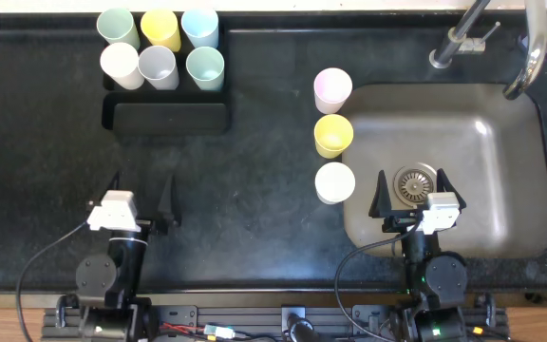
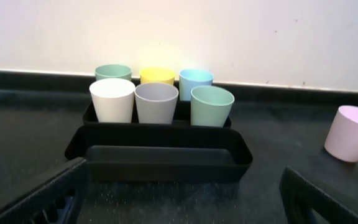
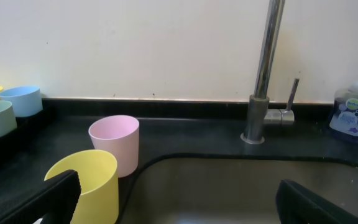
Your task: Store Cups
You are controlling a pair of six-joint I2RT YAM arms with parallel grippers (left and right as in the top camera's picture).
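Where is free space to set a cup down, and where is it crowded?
Free: the tray's front row, and the counter between it and the loose cups. Crowded: the tray's back rows, with six cups, and the sink's left rim.

Even bright light, probably overhead; glare on wall (image 2: 157, 43).
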